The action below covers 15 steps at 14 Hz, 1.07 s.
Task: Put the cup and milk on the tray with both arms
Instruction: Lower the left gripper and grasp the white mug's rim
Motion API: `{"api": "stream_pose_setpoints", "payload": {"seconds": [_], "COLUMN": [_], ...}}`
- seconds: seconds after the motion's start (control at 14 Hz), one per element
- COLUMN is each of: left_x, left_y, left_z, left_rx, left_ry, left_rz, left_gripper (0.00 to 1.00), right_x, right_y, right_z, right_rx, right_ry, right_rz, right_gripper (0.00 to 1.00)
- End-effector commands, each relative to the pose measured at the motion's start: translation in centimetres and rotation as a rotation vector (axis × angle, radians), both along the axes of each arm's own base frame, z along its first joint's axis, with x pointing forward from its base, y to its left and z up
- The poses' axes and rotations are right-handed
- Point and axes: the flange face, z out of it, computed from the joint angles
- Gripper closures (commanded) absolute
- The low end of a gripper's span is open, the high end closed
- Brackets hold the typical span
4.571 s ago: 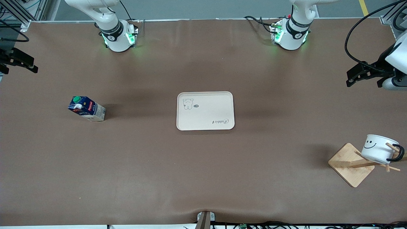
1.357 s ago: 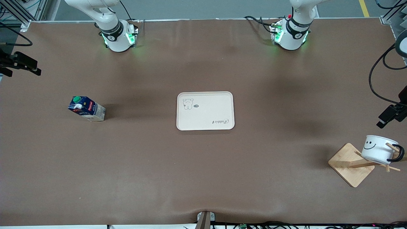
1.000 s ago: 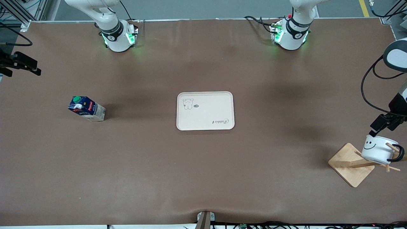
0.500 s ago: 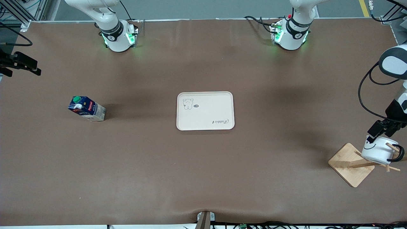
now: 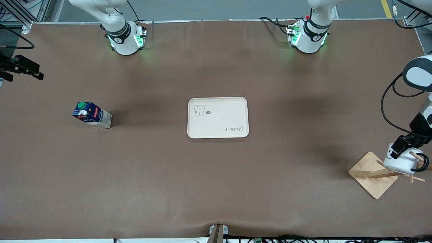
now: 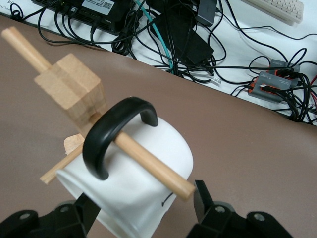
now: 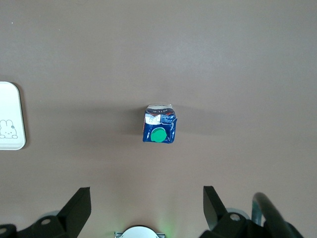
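- Your left tool [image 5: 401, 145] sits at the cup [image 5: 401, 162], fingers spread wide either side of its body, not closed.
- The cup hangs by its handle on the wooden stand [image 5: 373, 173], at the left arm's end of the bench [image 5: 216, 185].
- Your right tool [image 7: 143, 208], wide open, waits high over the upright milk [image 5: 91, 115].
- The tray [image 5: 218, 117] lies mid-bench.

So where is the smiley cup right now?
The cup hangs by its handle on the wooden stand at the left arm's end of the table, with the left gripper around it.
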Motion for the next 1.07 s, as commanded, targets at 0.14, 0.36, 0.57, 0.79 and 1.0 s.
{"api": "stream_pose_setpoints", "payload": {"seconds": [0.14, 0.36, 0.57, 0.79, 1.0], "left_x": [0.8, 0.7, 0.8, 0.9, 1.1], "left_y": [-0.6, -0.5, -0.7, -0.8, -1.8], "left_z": [0.3, 0.2, 0.2, 0.5, 0.5], "left_rx": [0.003, 0.007, 0.053, 0.07, 0.079], "left_ry": [-0.019, -0.017, -0.006, -0.006, -0.001], "left_rz": [-0.017, -0.026, -0.059, -0.072, -0.097], "left_gripper": [0.36, 0.5, 0.67, 0.78, 1.0], "right_x": [0.1, 0.2, 0.2, 0.2, 0.2], "right_y": [-0.1, -0.2, -0.3, -0.2, -0.3], "right_z": [0.5, 0.4, 0.3, 0.3, 0.3], "right_rx": [0.007, 0.007, 0.007, 0.007, 0.007], "right_ry": [0.001, 0.002, 0.005, 0.005, 0.001], "right_rz": [-0.003, -0.004, -0.007, -0.006, -0.007], "right_gripper": [0.0, 0.0, 0.0, 0.0, 0.0]}}
